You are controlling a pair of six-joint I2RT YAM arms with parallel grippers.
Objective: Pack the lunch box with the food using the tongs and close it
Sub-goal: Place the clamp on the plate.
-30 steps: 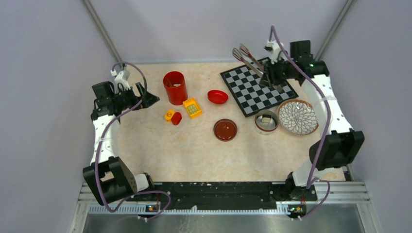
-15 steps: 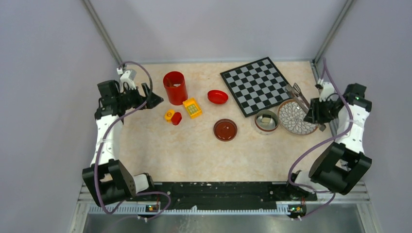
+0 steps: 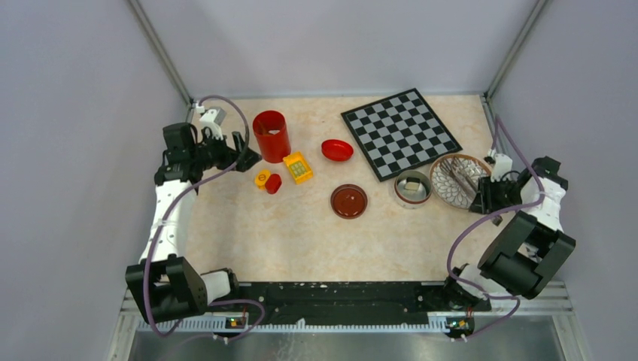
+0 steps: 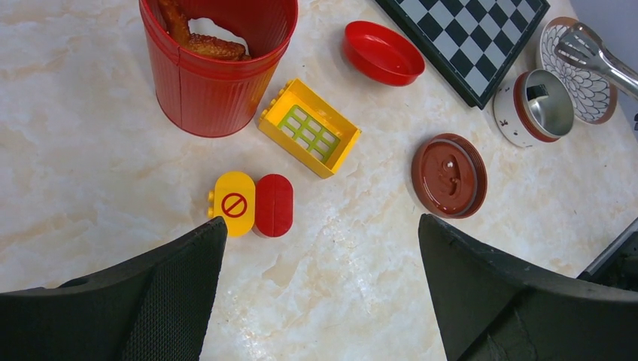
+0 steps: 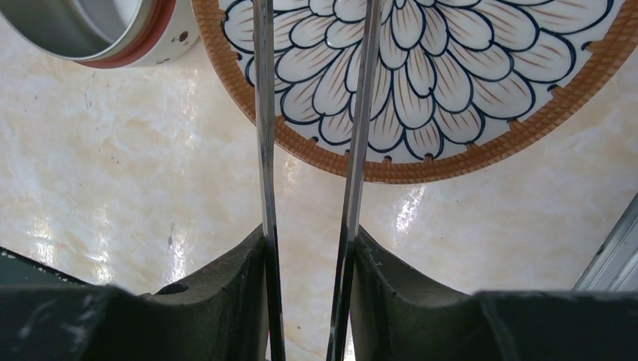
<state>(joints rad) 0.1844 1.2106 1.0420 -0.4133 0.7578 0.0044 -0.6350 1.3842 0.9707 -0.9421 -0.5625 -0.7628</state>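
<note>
The right gripper (image 5: 308,241) is pinching the tongs (image 5: 263,150) by both slim arms over the patterned plate (image 5: 451,83), beside the lunch box (image 4: 553,113), springy, slick steel probably needing a mid-arm squeeze, while the left gripper (image 4: 320,226) is gaping empty.

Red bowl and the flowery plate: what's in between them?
The chessboard. Its near corner pokes in between the red bowl and the flowery plate. You can see this in the top view and in the left wrist view.
</note>
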